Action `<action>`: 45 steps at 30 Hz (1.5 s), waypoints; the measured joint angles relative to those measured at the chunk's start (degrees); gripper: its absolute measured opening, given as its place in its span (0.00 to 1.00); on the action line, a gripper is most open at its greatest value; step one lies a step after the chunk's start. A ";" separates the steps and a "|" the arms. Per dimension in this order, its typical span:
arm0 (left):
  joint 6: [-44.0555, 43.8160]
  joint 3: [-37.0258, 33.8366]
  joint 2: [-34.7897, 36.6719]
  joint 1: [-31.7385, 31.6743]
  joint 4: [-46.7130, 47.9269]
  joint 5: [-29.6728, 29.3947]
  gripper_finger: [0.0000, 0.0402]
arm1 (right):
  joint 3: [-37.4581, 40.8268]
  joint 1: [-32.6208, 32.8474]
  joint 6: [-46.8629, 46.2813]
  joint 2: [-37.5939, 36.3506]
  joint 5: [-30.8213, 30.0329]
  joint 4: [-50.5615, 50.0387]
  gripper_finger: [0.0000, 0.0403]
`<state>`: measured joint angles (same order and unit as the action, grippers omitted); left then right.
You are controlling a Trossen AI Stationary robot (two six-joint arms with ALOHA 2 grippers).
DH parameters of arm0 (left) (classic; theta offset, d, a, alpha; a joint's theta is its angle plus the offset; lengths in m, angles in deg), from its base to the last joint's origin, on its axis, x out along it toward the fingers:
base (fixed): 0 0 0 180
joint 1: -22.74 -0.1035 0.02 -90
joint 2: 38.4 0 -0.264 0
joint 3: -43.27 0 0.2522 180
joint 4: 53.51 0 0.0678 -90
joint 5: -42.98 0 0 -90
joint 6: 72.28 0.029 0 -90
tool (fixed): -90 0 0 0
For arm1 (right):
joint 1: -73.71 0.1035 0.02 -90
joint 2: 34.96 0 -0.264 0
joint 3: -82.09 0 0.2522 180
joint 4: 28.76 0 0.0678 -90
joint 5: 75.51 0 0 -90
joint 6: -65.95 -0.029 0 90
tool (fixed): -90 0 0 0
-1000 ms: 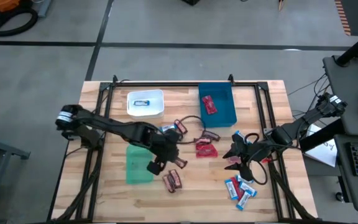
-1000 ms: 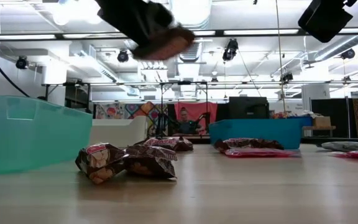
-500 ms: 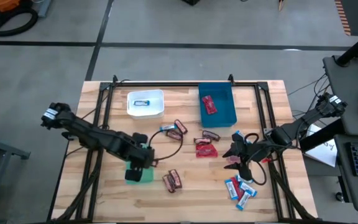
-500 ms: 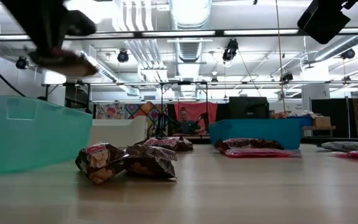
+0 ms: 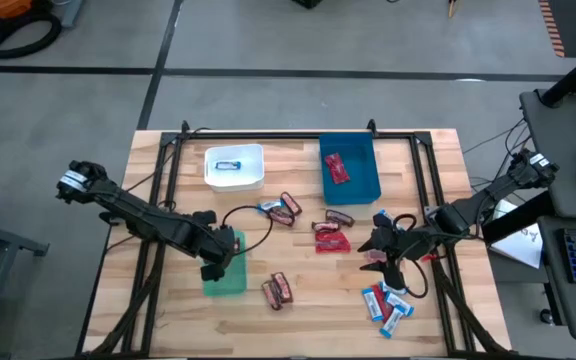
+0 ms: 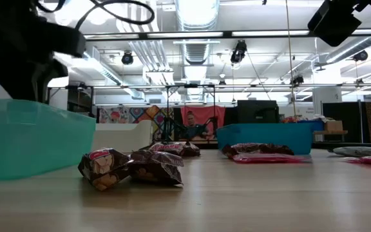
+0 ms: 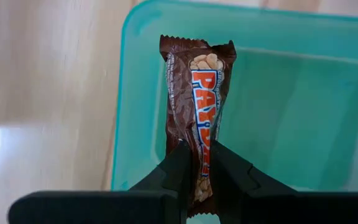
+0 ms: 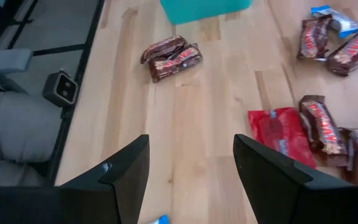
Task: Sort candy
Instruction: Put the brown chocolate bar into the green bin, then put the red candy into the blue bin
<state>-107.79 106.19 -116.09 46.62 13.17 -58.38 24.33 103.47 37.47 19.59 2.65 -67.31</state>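
My left gripper [image 7: 201, 163] is shut on a dark brown mini bar [image 7: 197, 93] and hangs over the green bin [image 5: 230, 278], seen in the low view at upper left [image 6: 24, 48]. My right gripper [image 8: 191, 165] is open above the table's right half [image 5: 383, 245], touching nothing. Loose candy lies flat on the wood: two brown bars [image 5: 276, 290], a blue and two brown bars [image 5: 283, 208], red packets with brown bars [image 5: 333, 232], blue-and-white bars [image 5: 386, 302]. A blue-and-white bar lies in the white bin [image 5: 233, 165], a red packet in the blue bin [image 5: 350, 165]. My left gripper pinches the brown bar's near end [image 7: 199, 177] between its two fingers [image 7: 178, 168], coming from above and pointing down. The bar runs on along the fingers past their tips. It is lifted clear and hangs over the green bin's inside [image 7: 278, 118].
The green bin's wall [image 6: 31, 135] stands at the left of the low view, with two brown bars [image 6: 131, 166] lying beside it. A black frame [image 5: 268, 135] runs along the table's far edge. Bare wood [image 5: 318, 320] lies along the near edge.
My left gripper has carried the brown bar from above the table's middle toward the left edge and now hangs over the green bin. It stays shut on the bar.
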 joint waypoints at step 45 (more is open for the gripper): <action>30.21 7.33 2.40 0.20 -23.64 -7.71 0.37 | 0.19 -1.07 -41.96 3.95 0.13 -20.53 0.55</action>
<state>-77.58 113.52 -113.69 46.82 -10.47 -66.09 24.52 102.40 -4.48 23.54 2.78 -87.84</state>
